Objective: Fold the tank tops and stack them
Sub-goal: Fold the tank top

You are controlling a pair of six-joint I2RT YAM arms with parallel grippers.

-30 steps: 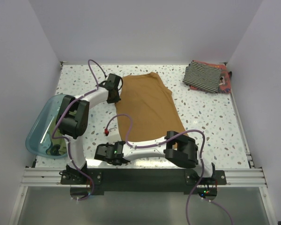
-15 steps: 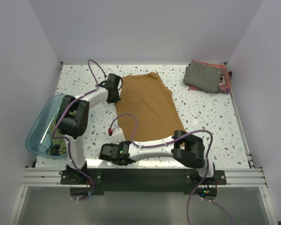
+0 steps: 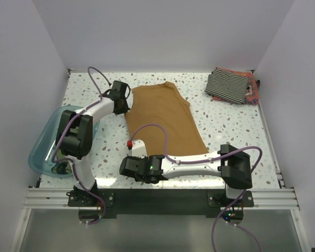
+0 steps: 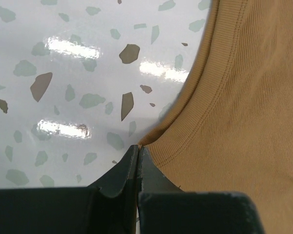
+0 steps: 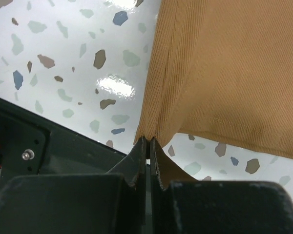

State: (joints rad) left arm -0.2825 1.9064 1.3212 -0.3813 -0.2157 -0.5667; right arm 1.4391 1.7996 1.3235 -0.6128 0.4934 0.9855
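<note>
The tan-brown tank top (image 3: pixel 165 118) lies spread out flat in the middle of the table. My left gripper (image 3: pixel 124 106) is at its far left edge, shut on the ribbed hem (image 4: pixel 205 112), with the jaws (image 4: pixel 138 146) pressed together. My right gripper (image 3: pixel 131 165) is near the table's front edge, shut on the shirt's near left corner (image 5: pixel 158 112), which bunches at the fingertips (image 5: pixel 147 139). The black-and-white striped tank top (image 3: pixel 228 84) lies folded at the back right on the reddish one (image 3: pixel 253 93). An olive green cloth lies in the teal tub.
The translucent teal tub (image 3: pixel 44 142) hangs over the table's left edge, with the olive green cloth in its bottom (image 3: pixel 62 168). The black front rail (image 5: pixel 49 146) is just in front of my right gripper. White walls close in the table on three sides.
My right arm has swung its elbow to the right and its gripper has lifted near the front edge. My left gripper has moved slightly left and up.
</note>
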